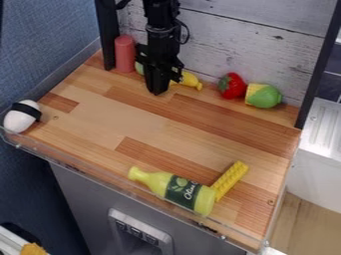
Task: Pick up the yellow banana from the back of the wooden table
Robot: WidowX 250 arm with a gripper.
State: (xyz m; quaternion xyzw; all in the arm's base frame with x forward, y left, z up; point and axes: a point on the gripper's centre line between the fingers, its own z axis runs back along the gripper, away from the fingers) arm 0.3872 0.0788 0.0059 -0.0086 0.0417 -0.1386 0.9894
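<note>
On the brown wooden countertop [146, 122], red cylinder [124, 54] at eleven o'clock, yellow toy at twelve, red toy strawberry [232, 86] at one, green-and-yellow rounded toy [263, 95] at two, yellow ridged bar [232, 178] at five – beside yellow-green bottle [178, 191] at six, white black-banded oval [20, 121] at nine

The black claw [157, 91] hangs over the back of the wooden counter [133, 122], between a red cylinder [124, 54] and a yellow toy [191, 80] partly hidden behind it. Farther right sit a strawberry [232, 85] and a green-and-yellow toy [263, 95]. A black-banded white object [20, 121] rests at the left corner. Near the front edge, an oil bottle [174, 190] lies beside a bumpy yellow bar [230, 180].
</note>
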